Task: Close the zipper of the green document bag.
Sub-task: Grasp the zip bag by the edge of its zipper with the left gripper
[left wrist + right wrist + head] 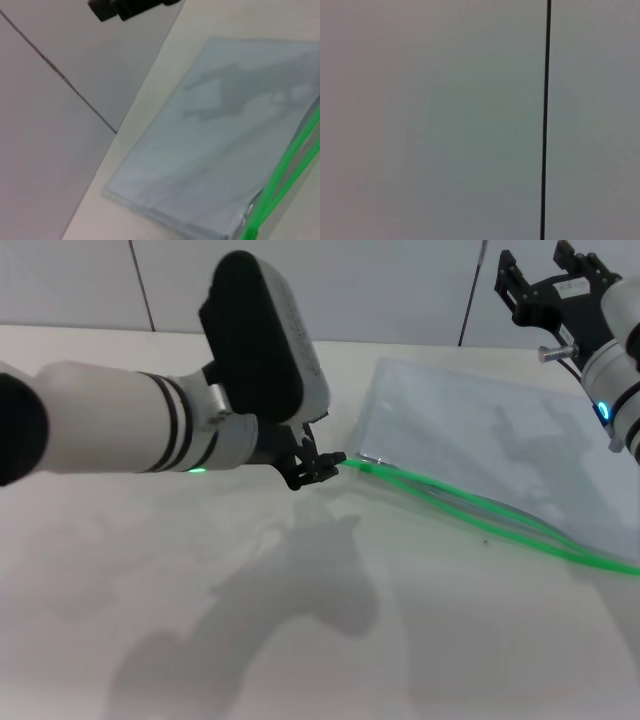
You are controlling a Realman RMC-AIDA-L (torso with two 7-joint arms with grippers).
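The green document bag [480,440] lies flat on the right half of the white table, translucent grey-blue. Its zipper [470,505] is a bright green strip along the near long edge; the two strands stand apart over most of their length. My left gripper [330,462] sits at the strip's left end, part open at the tip of the zipper. My right gripper [548,280] hangs high at the back right, above the bag's far corner, fingers spread and holding nothing. The left wrist view shows the bag [220,140] and the zipper [285,170] running off the frame.
The white table [300,620] spreads in front and to the left of the bag. A pale panelled wall [380,280] with dark seams stands behind it. The right wrist view holds only that wall and one seam [545,120].
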